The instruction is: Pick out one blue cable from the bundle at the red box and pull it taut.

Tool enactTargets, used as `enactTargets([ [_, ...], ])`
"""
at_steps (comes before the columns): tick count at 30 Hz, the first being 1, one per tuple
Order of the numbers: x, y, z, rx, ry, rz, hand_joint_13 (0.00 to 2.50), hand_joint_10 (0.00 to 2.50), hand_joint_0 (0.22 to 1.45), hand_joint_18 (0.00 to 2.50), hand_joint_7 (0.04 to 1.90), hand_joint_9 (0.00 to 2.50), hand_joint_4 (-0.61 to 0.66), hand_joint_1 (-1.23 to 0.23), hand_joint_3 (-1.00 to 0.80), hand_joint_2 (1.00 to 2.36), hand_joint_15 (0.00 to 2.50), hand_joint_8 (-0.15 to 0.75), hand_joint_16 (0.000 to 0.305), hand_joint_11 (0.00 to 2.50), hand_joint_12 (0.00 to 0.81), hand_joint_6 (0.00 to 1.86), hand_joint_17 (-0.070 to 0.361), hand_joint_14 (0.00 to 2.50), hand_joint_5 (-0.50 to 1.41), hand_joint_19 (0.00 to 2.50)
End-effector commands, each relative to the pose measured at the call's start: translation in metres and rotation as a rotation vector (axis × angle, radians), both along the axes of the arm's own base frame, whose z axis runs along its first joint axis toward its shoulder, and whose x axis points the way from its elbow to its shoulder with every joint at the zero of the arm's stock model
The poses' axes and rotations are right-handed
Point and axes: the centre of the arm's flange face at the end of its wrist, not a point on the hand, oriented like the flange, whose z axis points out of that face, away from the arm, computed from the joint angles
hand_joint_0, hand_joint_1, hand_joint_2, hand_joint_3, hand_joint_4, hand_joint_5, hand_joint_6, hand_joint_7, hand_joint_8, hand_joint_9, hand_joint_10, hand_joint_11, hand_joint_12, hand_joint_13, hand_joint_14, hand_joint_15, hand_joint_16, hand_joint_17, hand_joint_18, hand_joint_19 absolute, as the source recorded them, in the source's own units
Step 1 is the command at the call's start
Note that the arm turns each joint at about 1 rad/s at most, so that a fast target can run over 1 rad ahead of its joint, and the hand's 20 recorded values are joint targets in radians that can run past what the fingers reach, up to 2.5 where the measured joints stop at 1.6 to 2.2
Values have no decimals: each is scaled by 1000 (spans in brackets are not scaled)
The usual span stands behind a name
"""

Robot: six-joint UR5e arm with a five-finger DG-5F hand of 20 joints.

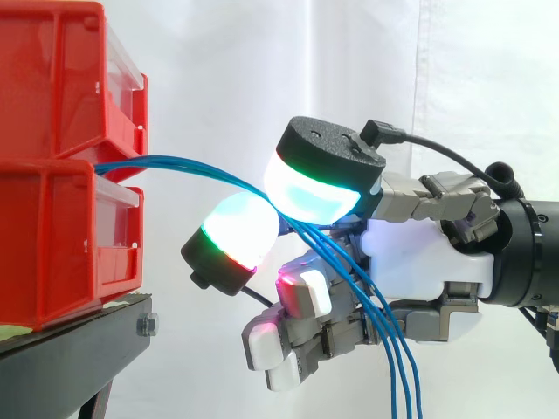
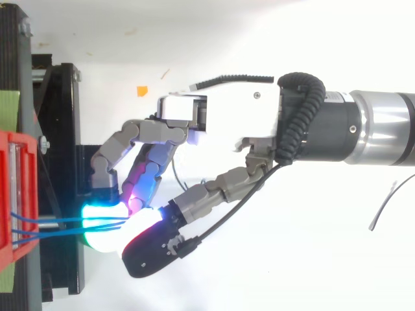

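Hand (image 1: 419, 253) pads (image 1: 306, 188) pinched together on blue cables (image 1: 166, 160) ahead of palm. Several strands look caught: pull now and you likely drag whole bundle from red box (image 1: 52, 244), not one.

Black stand (image 1: 80, 347), lower left of side view.
Lower red bin (image 1: 52, 253) sits on it, upper red bin (image 1: 52, 78) stacked above.

Several thin blue cables (image 1: 179, 162) come out of the gap between two red boxes (image 1: 61, 78), which stand one on the other at the left. The cables run close together to the right in a soft arch, not tight. They pass between two glowing fingertips of the hand (image 1: 419, 262), then bend and hang down across its curled fingers to the lower edge.
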Motion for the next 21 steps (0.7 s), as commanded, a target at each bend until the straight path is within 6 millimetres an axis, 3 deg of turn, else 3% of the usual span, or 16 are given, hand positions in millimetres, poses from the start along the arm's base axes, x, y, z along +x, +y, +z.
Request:
enactTargets([
  [1, 0, 0, 1, 0, -1, 0, 916, 28, 642, 750, 862, 1141, -78, -799, -210, 1018, 426, 323, 40, 727, 310, 949, 89, 17, -103, 555],
  [6, 0, 0, 0, 8, 6, 5, 921, 26, 676, 769, 842, 1135, -79, -828, -360, 1011, 434, 314, 40, 730, 306, 951, 90, 17, -111, 559],
  [9, -1, 1, -1, 11, 10, 7, 919, 27, 631, 768, 802, 1136, -9, -811, -500, 1000, 436, 314, 40, 732, 305, 941, 90, 19, -112, 569],
  [13, -1, 1, 0, 11, 8, 7, 929, 28, 564, 777, 784, 1143, 56, -758, -500, 1000, 432, 316, 41, 722, 313, 919, 93, 17, -111, 561],
  [21, 0, -1, 1, 11, 5, 5, 944, 26, 497, 802, 791, 1151, 67, -575, -500, 1000, 429, 323, 45, 703, 332, 895, 101, 16, -109, 566],
])
